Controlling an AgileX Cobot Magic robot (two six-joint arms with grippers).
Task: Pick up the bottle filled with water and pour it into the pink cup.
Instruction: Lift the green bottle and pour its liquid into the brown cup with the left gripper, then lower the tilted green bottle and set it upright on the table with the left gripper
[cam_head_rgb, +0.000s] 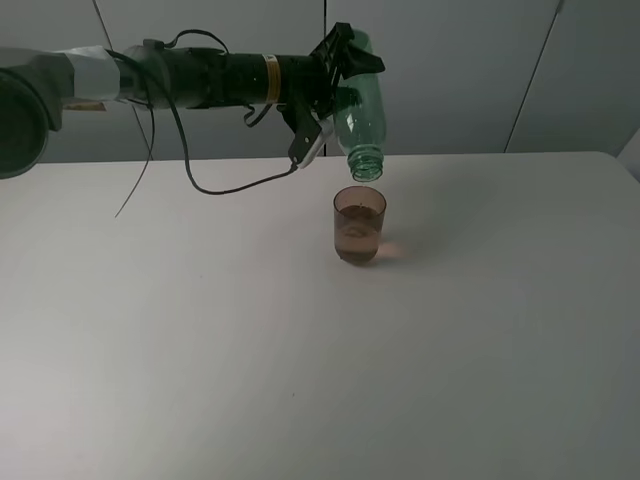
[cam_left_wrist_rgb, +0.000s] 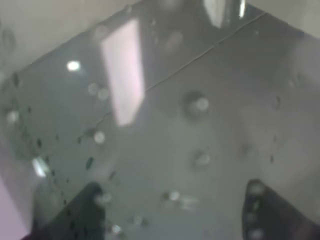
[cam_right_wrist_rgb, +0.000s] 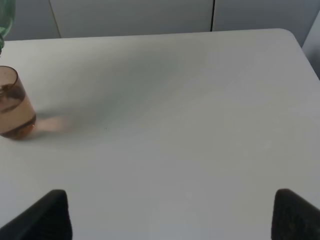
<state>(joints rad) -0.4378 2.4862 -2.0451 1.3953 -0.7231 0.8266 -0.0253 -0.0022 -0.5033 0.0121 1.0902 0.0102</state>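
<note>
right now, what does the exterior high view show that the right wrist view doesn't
Only exterior high: the left arm reaching in, its left gripper shut on the bottle, which is tipped neck down just above the pink cup, not touching it.
Only right wrist: the right gripper, open and empty.
Both: the pink cup, upright and partly filled, on the white table, and at least a sliver of the green bottle.
</note>
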